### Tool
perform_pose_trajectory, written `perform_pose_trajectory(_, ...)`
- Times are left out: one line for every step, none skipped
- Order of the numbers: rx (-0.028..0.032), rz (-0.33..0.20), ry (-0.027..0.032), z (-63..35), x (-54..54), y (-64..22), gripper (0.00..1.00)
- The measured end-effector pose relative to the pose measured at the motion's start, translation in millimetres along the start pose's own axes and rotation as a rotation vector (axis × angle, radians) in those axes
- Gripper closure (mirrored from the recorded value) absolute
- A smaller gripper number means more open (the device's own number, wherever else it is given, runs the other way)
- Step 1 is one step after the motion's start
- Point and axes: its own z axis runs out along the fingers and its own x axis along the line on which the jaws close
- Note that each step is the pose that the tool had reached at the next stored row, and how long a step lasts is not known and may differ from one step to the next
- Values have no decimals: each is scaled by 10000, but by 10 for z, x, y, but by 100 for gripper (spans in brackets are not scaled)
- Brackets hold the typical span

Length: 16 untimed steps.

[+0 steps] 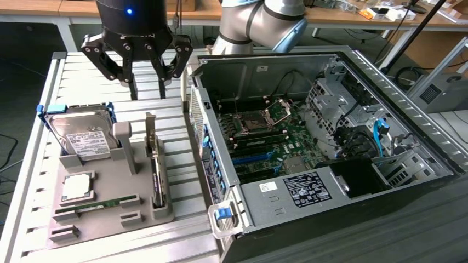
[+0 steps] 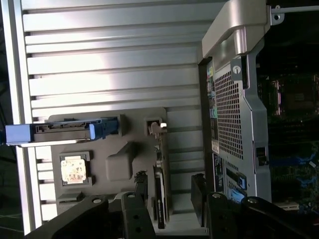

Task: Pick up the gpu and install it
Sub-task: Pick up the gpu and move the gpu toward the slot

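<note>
Where the fingers point(image 1: 133, 87) stand: wide apart and holding nothing, tips pointing down over the slatted table point(image 1: 73, 71).
Gripper point(image 1: 148, 93): hangs above bare slats at twelve o'clock from the grey holder tray point(image 1: 109, 222) in the exterior view, touching nothing.
gpu point(image 1: 155, 175): stands on its long edge in a slot of the tray, at six o'clock from the gripper, with its silvery bracket end nearest the fingers. In the wrist view the gpu point(image 2: 160, 199) runs between the two fingers point(image 2: 198, 194).
Close neighbours: a tall grey post point(image 1: 121, 143) of the tray stands just beside the card at its nine o'clock. The computer case point(image 1: 351, 60), open-sided, is near at its three o'clock.
Further out: hard drive point(image 1: 86, 139) upright in a blue-edged carrier at ten o'clock from the card; processor chip point(image 1: 76, 187) and green memory stick point(image 1: 95, 206) lying flat at eight o'clock.
Case interior: motherboard point(image 1: 267, 137) exposed.
Hard to make out: the card shows edge-on, so its faces are barely visible, and its lower edge is sunk in the slot. The picture edge cuts off the case's near corner.
</note>
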Motion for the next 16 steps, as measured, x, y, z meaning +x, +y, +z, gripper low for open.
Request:
perform_pose_trajectory(13, 0, -2, 0, -1, -16, 52)
perform_pose_trajectory(26, -1, -3, 0, -2, -29, 52)
perform_pose_trajectory(42, -1, -4, 0, -3, -43, 52)
perform_pose_trajectory(54, -1, -5, 0, -4, -57, 52)
perform_pose_trajectory(77, -3, -7, 0, -6, -82, 52)
perform_pose_trajectory(94, -3, -8, 0, -7, -96, 52)
perform_pose_trajectory(108, -4, -9, 1, -8, -105, 52)
perform_pose_trajectory(129, -3, -11, 3, -9, -121, 52)
perform_pose_trajectory(139, -4, -13, 5, -9, -130, 52)
perform_pose_trajectory(151, -5, -13, 7, -10, -140, 52)
perform_pose_trajectory(161, -5, -14, 10, -10, -147, 52)
perform_pose_trajectory(177, -5, -13, 13, -11, -159, 52)
perform_pose_trajectory(188, -6, -14, 18, -12, -170, 52)
perform_pose_trajectory(194, -6, -16, 23, -13, -179, 52)
perform_pose_trajectory(203, -6, -16, 30, -13, -191, 52)
perform_pose_trajectory(207, -6, -17, 35, -14, -202, 52)
